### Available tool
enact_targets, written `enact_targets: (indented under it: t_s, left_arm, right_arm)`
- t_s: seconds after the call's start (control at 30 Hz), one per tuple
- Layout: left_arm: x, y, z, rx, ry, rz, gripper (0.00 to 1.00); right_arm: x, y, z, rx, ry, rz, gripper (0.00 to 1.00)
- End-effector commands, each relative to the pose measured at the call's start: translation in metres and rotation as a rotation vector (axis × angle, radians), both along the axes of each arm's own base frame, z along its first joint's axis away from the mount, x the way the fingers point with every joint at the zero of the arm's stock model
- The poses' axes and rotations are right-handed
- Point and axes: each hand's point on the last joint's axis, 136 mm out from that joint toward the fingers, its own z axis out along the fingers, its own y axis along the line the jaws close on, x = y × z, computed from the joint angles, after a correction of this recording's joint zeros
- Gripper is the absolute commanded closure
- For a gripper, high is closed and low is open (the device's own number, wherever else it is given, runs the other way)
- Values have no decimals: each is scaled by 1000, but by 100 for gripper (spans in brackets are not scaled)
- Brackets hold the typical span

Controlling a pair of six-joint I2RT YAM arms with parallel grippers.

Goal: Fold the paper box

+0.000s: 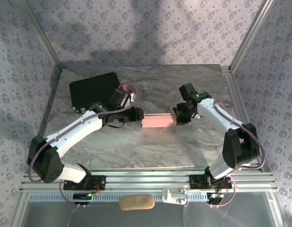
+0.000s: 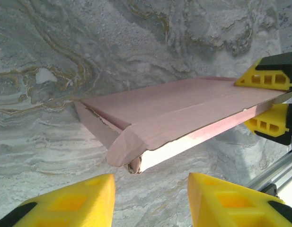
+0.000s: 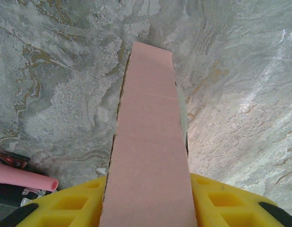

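The paper box point(image 1: 157, 122) hangs over the middle of the table point(image 1: 150, 156), clamped at one end by the right gripper point(image 1: 176, 118), while the left gripper point(image 2: 150, 189) gapes empty just beside the other end. Held by one thin edge, it may sag, twist or slip free

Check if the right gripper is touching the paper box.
Touching. Left wrist view shows the right gripper clamping the paper box at its far end, above and below.

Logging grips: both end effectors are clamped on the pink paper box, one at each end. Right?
No. Only the right end effector is clamped on the paper box; the left end effector is open, just short of its other end, as the left wrist view shows.
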Motion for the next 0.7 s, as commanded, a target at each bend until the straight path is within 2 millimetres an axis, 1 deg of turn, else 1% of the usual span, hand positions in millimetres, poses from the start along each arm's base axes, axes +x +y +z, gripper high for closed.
enact_targets:
  t_s: [0.0, 0.03, 0.17, 0.4, 0.57, 0.67]
  left_arm:
    - [6, -4, -8, 3, 10, 6, 60]
    - [6, -4, -12, 7, 17, 8, 61]
    - [8, -3, -19, 20, 20, 15, 63]
    - [7, 3, -36, 68, 31, 30, 64]
    - [10, 0, -41, 68, 29, 26, 64]
    - [10, 0, -41, 66, 20, 30, 64]
  right_arm:
    - [-8, -7, -7, -38, 44, -2, 59]
    - [-8, -8, -7, -37, 44, -3, 59]
    - [-7, -8, -6, -35, 42, -4, 59]
    - [-5, -8, -5, -31, 40, -8, 59]
    - [-5, -7, -7, -32, 46, -6, 59]
    - [-5, -7, -8, -31, 48, -6, 59]
